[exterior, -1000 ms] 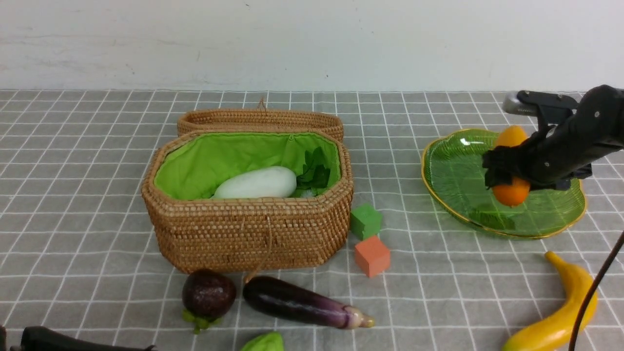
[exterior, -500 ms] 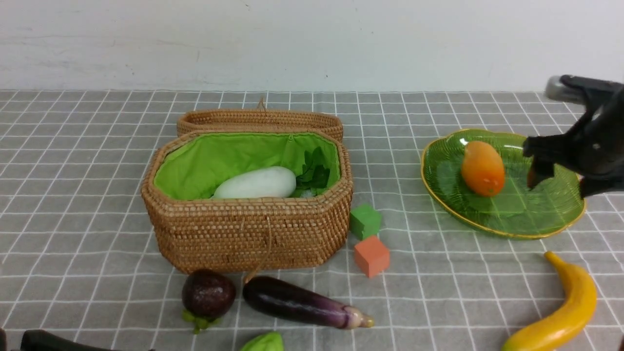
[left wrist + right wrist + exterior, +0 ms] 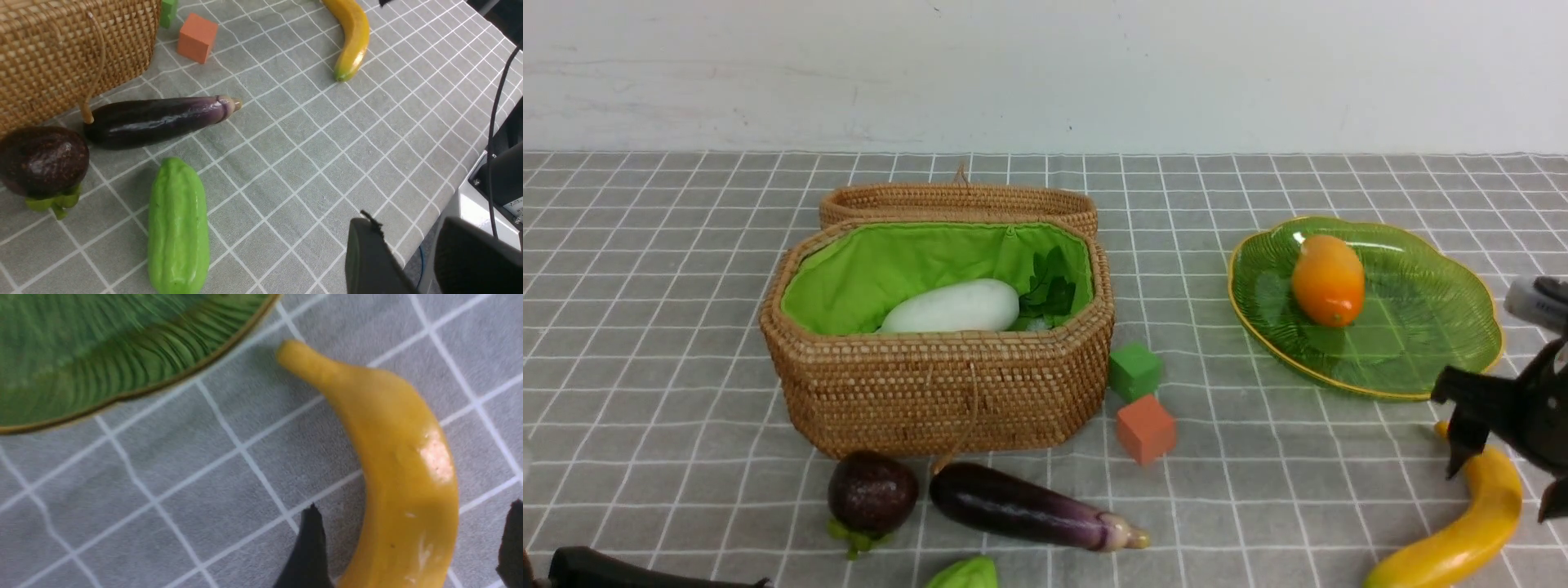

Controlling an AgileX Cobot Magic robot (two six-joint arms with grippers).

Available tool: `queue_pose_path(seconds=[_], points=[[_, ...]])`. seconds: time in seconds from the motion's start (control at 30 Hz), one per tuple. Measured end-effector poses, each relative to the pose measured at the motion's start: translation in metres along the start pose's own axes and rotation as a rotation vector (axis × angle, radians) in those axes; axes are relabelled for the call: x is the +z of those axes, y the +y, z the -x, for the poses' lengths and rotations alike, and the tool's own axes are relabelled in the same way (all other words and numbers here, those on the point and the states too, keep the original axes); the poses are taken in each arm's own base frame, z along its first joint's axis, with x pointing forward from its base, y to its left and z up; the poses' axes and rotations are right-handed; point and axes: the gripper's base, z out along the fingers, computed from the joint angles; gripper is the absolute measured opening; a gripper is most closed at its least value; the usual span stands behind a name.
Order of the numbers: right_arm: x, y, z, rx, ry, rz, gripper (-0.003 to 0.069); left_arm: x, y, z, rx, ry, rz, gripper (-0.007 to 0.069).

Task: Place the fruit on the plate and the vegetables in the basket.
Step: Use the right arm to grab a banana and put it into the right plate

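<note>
My right gripper [image 3: 1503,490] [image 3: 414,504] stands open, its jaws on either side of the yellow banana [image 3: 1470,523] [image 3: 400,477] without touching it. The banana lies on the cloth just in front of the green plate [image 3: 1421,343] [image 3: 102,347]. An orange-yellow fruit [image 3: 1328,279] rests on that plate. In the basket [image 3: 939,384] lie a white vegetable [image 3: 952,306] and dark leaves [image 3: 1049,290]. In front of it lie the round purple fruit [image 3: 872,492], the eggplant [image 3: 1021,506] and a light green piece [image 3: 178,224]. My left gripper [image 3: 412,232] hovers open and empty near the table's front edge.
A green cube [image 3: 1134,369] and an orange cube [image 3: 1146,428] sit between basket and plate. The basket's woven lid [image 3: 960,204] hangs open behind it. A black cable [image 3: 492,122] and robot parts lie past the table edge.
My right gripper let go of the orange-yellow fruit, which now lies on the plate, then drew back toward the front and moved over the banana. The left arm has stayed put.
</note>
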Motion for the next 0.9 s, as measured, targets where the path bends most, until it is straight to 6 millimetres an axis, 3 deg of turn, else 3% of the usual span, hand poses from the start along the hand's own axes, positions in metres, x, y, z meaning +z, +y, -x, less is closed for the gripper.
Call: queue_pose_path(seconds=[0.1,0.13,0.17,0.2,0.23,0.27,0.33,0.47,0.5,0.53,0.7,0.73,0.8,0.83,0.87,0.9], points=[[0.023,-0.003,-0.007,-0.032,0.034,-0.015,0.0496,0.0,0.0,0.0,0.002,0.001,0.002,0.0239],[0.023,-0.003,-0.006,-0.034,0.034,-0.013,0.0488,0.0,0.0,0.0,0.002,0.001,0.002,0.0239],[0.024,-0.002,-0.007,-0.069,0.039,0.001,0.0394,0.0,0.0,0.0,0.002,0.001,0.002,0.0239],[0.024,-0.001,-0.007,-0.065,0.04,0.004,0.0394,0.0,0.0,0.0,0.002,0.001,0.002,0.0239],[0.021,0.0,-0.007,-0.094,0.036,0.02,0.0302,0.0,0.0,0.0,0.002,0.001,0.002,0.0239],[0.018,0.0,-0.007,-0.108,0.029,0.031,0.03,0.0,0.0,0.0,0.002,0.001,0.002,0.0239],[0.011,0.001,-0.007,-0.117,0.011,0.048,0.0311,0.0,0.0,0.0,0.002,0.001,0.002,0.0239],[-0.029,0.0,-0.007,-0.127,-0.094,0.116,0.0315,0.0,0.0,0.0,0.002,0.001,0.002,0.0239],[-0.031,0.0,-0.007,-0.127,-0.1,0.119,0.0315,0.0,0.0,0.0,0.002,0.001,0.002,0.0239],[-0.054,-0.001,-0.004,-0.122,-0.174,0.161,0.0315,0.0,0.0,0.0,0.002,0.001,0.002,0.0239],[-0.09,0.001,0.026,-0.083,-0.325,0.219,0.0315,0.0,0.0,0.0,0.002,0.001,0.002,0.0239],[-0.099,0.003,0.044,-0.065,-0.369,0.225,0.0315,0.0,0.0,0.0,0.002,0.0,0.003,0.0239],[-0.101,0.006,0.058,-0.059,-0.39,0.226,0.0315,0.0,0.0,0.0,0.002,0.0,0.003,0.0239],[-0.096,0.014,0.077,-0.053,-0.402,0.225,0.0315,0.0,0.0,0.0,0.002,0.0,0.003,0.0239],[-0.095,0.015,0.079,-0.052,-0.401,0.225,0.0315,0.0,0.0,0.0,0.002,0.0,0.003,0.0239],[-0.084,0.023,0.095,-0.051,-0.393,0.221,0.0315,0.0,0.0,0.0,0.005,0.001,0.005,0.0239]])
